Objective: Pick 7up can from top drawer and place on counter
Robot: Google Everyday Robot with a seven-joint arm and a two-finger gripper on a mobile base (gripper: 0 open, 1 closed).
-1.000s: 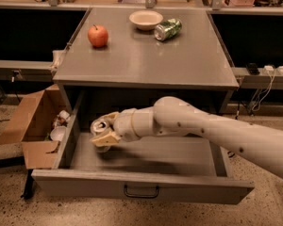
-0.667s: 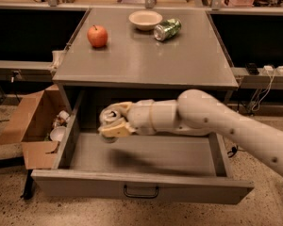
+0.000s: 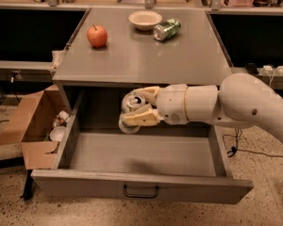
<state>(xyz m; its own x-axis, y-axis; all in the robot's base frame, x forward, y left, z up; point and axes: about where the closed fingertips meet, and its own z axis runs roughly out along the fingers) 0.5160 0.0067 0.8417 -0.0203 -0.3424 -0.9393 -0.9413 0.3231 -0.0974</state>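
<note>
Camera view showed, at the far left, an open cardboard box [image 3: 30, 126] on the speckled floor, just beside the cabinet; the pale bits inside it were too small to name. On the counter [image 3: 141, 62], a red apple [image 3: 97, 36] sat near the left edge. Below the counter's front edge, the top drawer [image 3: 141, 157] stood pulled fully out, its flat grey bottom bare and a small black wire handle [image 3: 140, 192] on its front.

Above the back of the drawer, clear of its floor, hung the 7up can [image 3: 133, 100]. It was tilted, with its silver top and pull-tab turned up toward the camera, and its pale body ran down behind the lower finger. Any green or red marking on it was mostly covered, so its label could not be read. The gripper [image 3: 134, 107] had its two cream fingers closed around the can, one above and one below, leaving only a can's width between them.

Farther right on the counter, at the back, stood a shallow pale bowl [image 3: 145, 19] and, just beside it, a shiny green can [image 3: 167, 29] lying on its side. The thick white arm [image 3: 236, 105] reached in from the right, hiding the drawer's rear right corner, and was cut off by the frame's edge.
</note>
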